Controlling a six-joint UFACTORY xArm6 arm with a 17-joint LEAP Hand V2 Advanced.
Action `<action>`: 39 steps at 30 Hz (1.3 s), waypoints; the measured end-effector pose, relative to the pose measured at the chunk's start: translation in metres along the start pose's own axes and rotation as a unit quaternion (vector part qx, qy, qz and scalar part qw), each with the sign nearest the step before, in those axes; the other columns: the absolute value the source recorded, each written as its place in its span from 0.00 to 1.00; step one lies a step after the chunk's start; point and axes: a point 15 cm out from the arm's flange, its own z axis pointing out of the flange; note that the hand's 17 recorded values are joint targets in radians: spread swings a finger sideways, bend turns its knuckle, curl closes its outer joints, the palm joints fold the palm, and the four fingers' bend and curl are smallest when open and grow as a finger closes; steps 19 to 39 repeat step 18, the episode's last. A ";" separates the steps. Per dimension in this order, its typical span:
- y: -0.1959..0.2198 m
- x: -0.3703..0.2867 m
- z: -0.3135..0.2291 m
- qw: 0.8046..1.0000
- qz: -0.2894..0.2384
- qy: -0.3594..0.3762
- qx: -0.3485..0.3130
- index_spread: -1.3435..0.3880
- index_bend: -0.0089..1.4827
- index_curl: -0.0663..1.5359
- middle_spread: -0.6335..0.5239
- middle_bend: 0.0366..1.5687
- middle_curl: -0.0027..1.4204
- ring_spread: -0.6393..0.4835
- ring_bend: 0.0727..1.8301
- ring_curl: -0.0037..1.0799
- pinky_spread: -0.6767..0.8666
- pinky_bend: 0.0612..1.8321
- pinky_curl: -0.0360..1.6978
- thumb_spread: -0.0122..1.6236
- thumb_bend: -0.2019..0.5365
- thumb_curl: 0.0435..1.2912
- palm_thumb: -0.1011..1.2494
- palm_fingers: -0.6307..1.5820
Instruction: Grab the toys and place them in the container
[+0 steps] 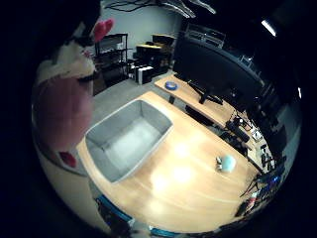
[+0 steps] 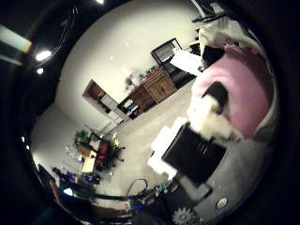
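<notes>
A pink plush toy (image 1: 61, 104) with a white, black and red part at one end fills the side of the right little finger side palm view, close to the palm. It hangs above the wooden table (image 1: 188, 183), beside the open grey container (image 1: 158, 124), which holds nothing. A small light blue toy (image 1: 226, 163) lies on the table away from the container. In the right thumb side palm view the pink toy (image 2: 246, 89) shows again, with a white and black part.
A blue round object (image 1: 170, 86) lies on a desk behind the table, next to a dark monitor (image 1: 210, 64). Shelves and desks stand behind. The right thumb side palm view shows wooden cabinets (image 2: 155, 86) and the room's floor.
</notes>
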 end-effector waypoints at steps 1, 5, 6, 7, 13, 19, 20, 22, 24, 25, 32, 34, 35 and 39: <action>0.001 0.001 0.001 1.000 -0.001 0.001 -0.002 0.55 0.50 0.53 0.23 0.48 0.61 0.31 0.70 0.67 0.17 0.80 0.37 0.60 0.15 0.74 0.39 0.51; 0.003 0.004 0.006 1.000 -0.001 -0.001 -0.009 0.47 0.42 0.45 0.19 0.34 0.52 0.28 0.64 0.59 0.18 0.78 0.34 0.60 0.20 0.63 0.36 0.45; 0.004 0.004 0.007 1.000 -0.003 -0.002 -0.011 0.47 0.41 0.44 0.18 0.33 0.51 0.27 0.63 0.57 0.19 0.78 0.34 0.60 0.20 0.62 0.35 0.45; 0.004 0.004 0.008 1.000 -0.003 -0.002 -0.012 0.45 0.40 0.42 0.17 0.30 0.48 0.27 0.62 0.55 0.20 0.75 0.33 0.60 0.21 0.59 0.35 0.46; 0.004 0.007 0.011 1.000 -0.002 -0.003 -0.014 0.41 0.38 0.39 0.14 0.25 0.42 0.25 0.59 0.49 0.23 0.70 0.30 0.60 0.22 0.50 0.35 0.49; 0.005 0.011 0.011 1.000 -0.002 -0.001 -0.013 0.40 0.35 0.36 0.13 0.22 0.38 0.25 0.57 0.45 0.24 0.67 0.28 0.60 0.23 0.44 0.36 0.51; 0.005 0.011 0.011 1.000 -0.002 -0.001 -0.013 0.40 0.35 0.36 0.13 0.22 0.38 0.25 0.57 0.45 0.24 0.67 0.28 0.60 0.23 0.44 0.36 0.51; 0.005 0.011 0.011 1.000 -0.002 -0.001 -0.013 0.40 0.35 0.36 0.13 0.22 0.38 0.25 0.57 0.45 0.24 0.67 0.28 0.60 0.23 0.44 0.36 0.51; 0.005 0.011 0.011 1.000 -0.002 -0.001 -0.013 0.40 0.35 0.36 0.13 0.22 0.38 0.25 0.57 0.45 0.24 0.67 0.28 0.60 0.23 0.44 0.36 0.51; 0.005 0.011 0.011 1.000 -0.002 -0.001 -0.013 0.40 0.35 0.36 0.13 0.22 0.38 0.25 0.57 0.45 0.24 0.67 0.28 0.60 0.23 0.44 0.36 0.51; 0.005 0.011 0.011 1.000 -0.002 -0.001 -0.013 0.40 0.35 0.36 0.13 0.22 0.38 0.25 0.57 0.45 0.24 0.67 0.28 0.60 0.23 0.44 0.36 0.51; 0.005 0.011 0.011 1.000 -0.002 -0.001 -0.013 0.40 0.35 0.36 0.13 0.22 0.38 0.25 0.57 0.45 0.24 0.67 0.28 0.60 0.23 0.44 0.36 0.51; 0.005 0.011 0.011 1.000 -0.002 -0.001 -0.013 0.40 0.35 0.36 0.13 0.22 0.38 0.25 0.57 0.45 0.24 0.67 0.28 0.60 0.23 0.44 0.36 0.51; 0.005 0.011 0.011 1.000 -0.002 -0.001 -0.013 0.40 0.35 0.36 0.13 0.22 0.38 0.25 0.57 0.45 0.24 0.67 0.28 0.60 0.23 0.44 0.36 0.51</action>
